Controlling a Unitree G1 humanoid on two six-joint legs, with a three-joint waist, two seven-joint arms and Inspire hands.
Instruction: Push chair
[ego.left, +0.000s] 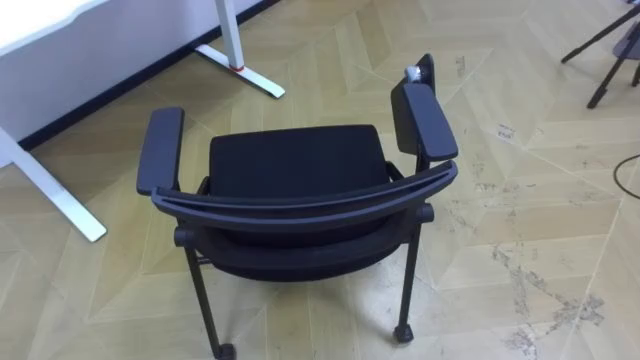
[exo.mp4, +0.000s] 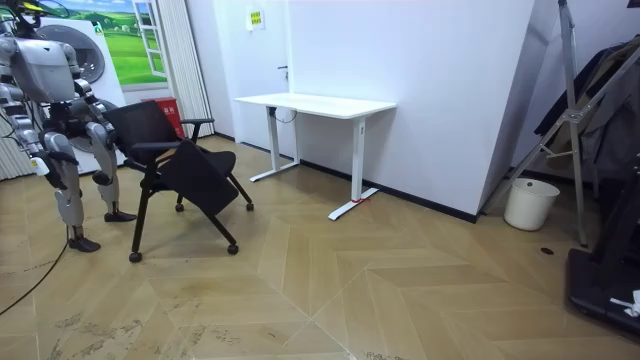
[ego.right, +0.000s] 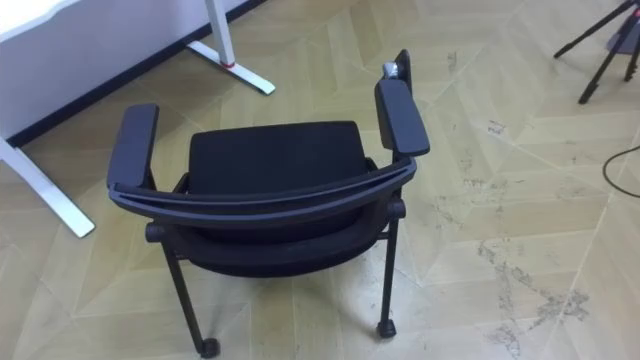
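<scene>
A black chair (ego.left: 295, 165) with two padded armrests and small wheels stands on the wood floor right below me. Its curved backrest rail (ego.left: 300, 203) is nearest to me and its seat faces away, toward a white desk. In the room view I stand at the far left, just behind the chair (exo.mp4: 175, 160), which faces the room view's right. My arms hang low beside my body there, and my right hand (exo.mp4: 47, 160) is too small to read. Nothing touches the chair's back or armrests.
A white desk (ego.left: 40, 25) with white legs and flat feet (ego.left: 243, 72) stands ahead on the left, along a white wall (exo.mp4: 430, 90). Black tripod legs (ego.left: 612, 55) reach in at the far right. A white bin (exo.mp4: 530, 203) stands by a dark rack.
</scene>
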